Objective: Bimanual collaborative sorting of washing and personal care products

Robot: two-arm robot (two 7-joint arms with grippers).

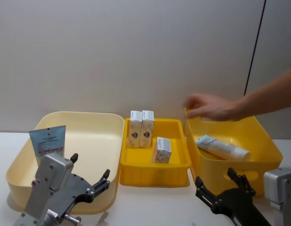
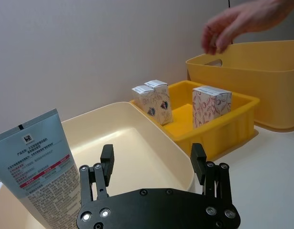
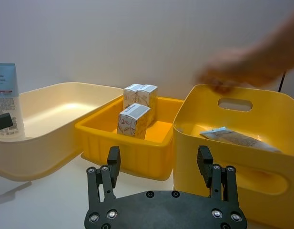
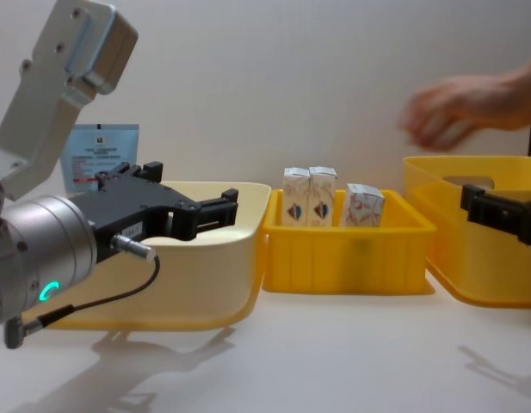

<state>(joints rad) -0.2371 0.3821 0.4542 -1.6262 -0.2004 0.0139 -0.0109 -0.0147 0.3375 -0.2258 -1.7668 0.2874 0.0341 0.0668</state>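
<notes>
Left: cream bin, with one light-blue tube standing upright against its left wall. The left gripper hangs over the bin's front rim, claw wide and empty, just beside that tube.

Centre: yellow tray holding three cartons – two side by side at the back, one apart nearer the front.

Right: deep yellow bin with a second tube lying flat on its floor. A person's hand hovers above its back rim. The right gripper sits before the front wall, claw wide, empty.

Recommendation: hold the right arm until the hand is clear, then descend inside the rim and grip across the tube's body.
</notes>
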